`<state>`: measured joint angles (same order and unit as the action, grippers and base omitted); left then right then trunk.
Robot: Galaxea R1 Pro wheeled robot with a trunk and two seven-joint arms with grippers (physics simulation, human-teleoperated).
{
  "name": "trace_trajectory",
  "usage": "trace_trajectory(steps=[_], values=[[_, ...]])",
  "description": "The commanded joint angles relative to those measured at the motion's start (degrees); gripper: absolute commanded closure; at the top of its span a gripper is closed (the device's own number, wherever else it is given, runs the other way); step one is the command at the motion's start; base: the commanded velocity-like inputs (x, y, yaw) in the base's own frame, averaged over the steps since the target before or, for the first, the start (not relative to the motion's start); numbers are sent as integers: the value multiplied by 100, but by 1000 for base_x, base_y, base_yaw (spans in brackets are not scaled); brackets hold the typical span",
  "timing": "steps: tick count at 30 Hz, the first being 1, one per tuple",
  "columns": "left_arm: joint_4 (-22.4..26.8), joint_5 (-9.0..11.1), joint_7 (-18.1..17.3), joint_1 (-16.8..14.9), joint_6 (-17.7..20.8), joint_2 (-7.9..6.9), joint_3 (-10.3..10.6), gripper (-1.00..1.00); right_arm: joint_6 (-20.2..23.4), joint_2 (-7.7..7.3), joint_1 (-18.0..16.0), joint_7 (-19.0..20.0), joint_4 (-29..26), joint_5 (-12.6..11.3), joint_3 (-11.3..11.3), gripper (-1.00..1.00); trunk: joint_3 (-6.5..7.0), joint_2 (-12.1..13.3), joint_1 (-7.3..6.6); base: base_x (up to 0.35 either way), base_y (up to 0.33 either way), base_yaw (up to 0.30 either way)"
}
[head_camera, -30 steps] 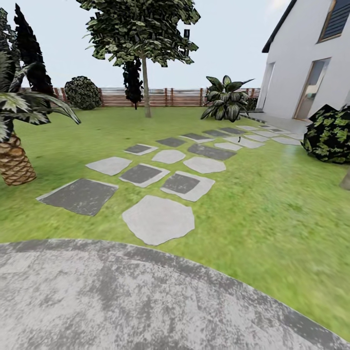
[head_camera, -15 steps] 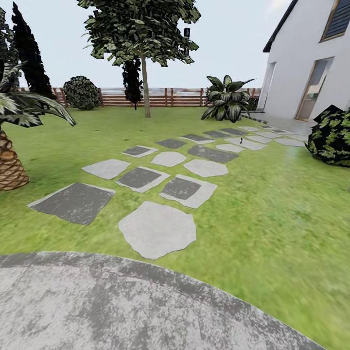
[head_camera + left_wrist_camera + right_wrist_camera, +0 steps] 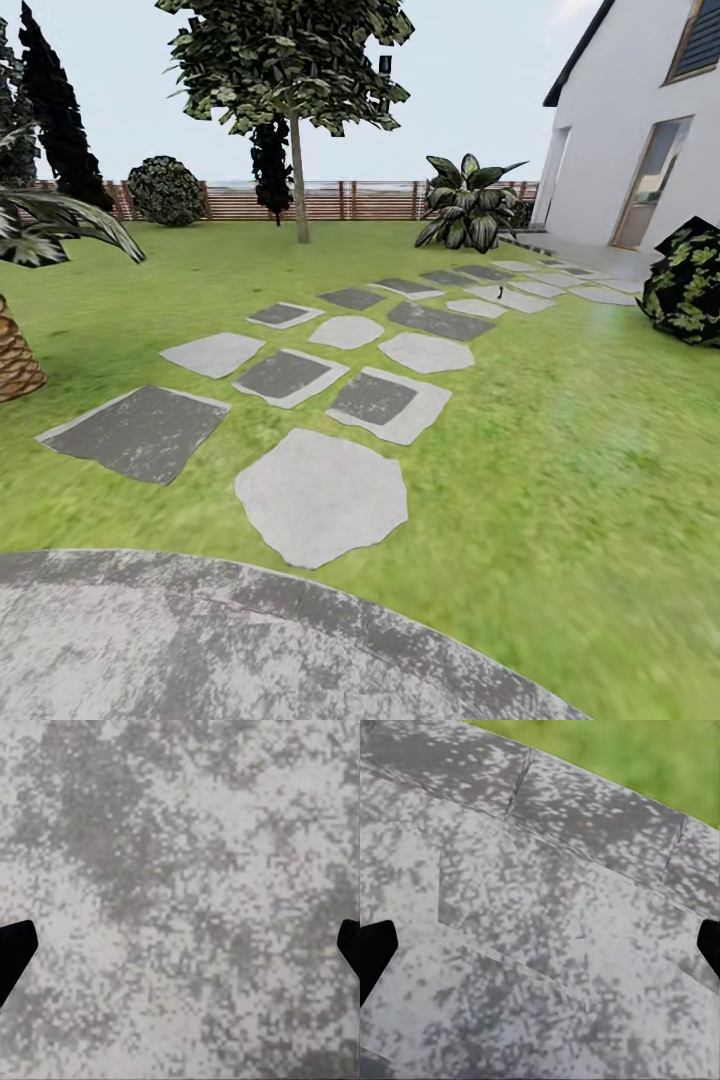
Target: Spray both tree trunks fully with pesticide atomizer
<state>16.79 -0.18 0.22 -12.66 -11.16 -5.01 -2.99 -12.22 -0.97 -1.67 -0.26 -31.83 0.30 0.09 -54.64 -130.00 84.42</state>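
- Two wrist cameras are both staring at mottled grey paving, and your head view looks out over the garden lawn (image 3: 560,470) from the edge of a big round paved patch (image 3: 200,650).
- Left gripper (image 3: 180,949): you only get the black fingertips (image 3: 13,949) poking in at opposite edges of the picture, so the jaws are spread wide with nothing between them, just speckled stone behind.
- Right gripper (image 3: 540,949): same deal, fingertips (image 3: 375,949) far apart at either edge, nothing pinched. Under it you've got paving slabs (image 3: 547,915) with seams, and a strip of grass (image 3: 622,754) past their rim.
- The pesticide atomizer (image 3: 498,292) is a tiny dark speck way out along the stepping stones (image 3: 320,495), sitting upright on or right beside a pale stone, over toward the white house (image 3: 640,130). Too small to make out any label or cap.
- One tree (image 3: 285,60) with a pale tree trunk (image 3: 299,190) stands at the back of the lawn, just in front of the brown slatted fence (image 3: 370,200).
- Also around: a palm (image 3: 20,300) at the left edge, a tall all-black tree (image 3: 60,110) beyond it, a round bush (image 3: 166,190) by the fence, a broad-leaved plant (image 3: 465,205) near the house corner, and a dark shrub (image 3: 690,285) on the right.
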Motion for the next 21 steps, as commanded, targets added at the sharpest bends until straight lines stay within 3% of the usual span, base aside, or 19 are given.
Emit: trace_trajectory(steps=[1, 21], values=[[0, 0, 0, 0, 0, 0, 0, -100, 0, 0, 0, 0, 1, 0, 0, -100, 0, 0, 0, 340, 0, 0], [0, 27, 2, 0, 0, 0, -3, -100, 0, 2, 0, 0, 2, -3, 0, -100, 0, 0, 0, 340, 0, 0]])
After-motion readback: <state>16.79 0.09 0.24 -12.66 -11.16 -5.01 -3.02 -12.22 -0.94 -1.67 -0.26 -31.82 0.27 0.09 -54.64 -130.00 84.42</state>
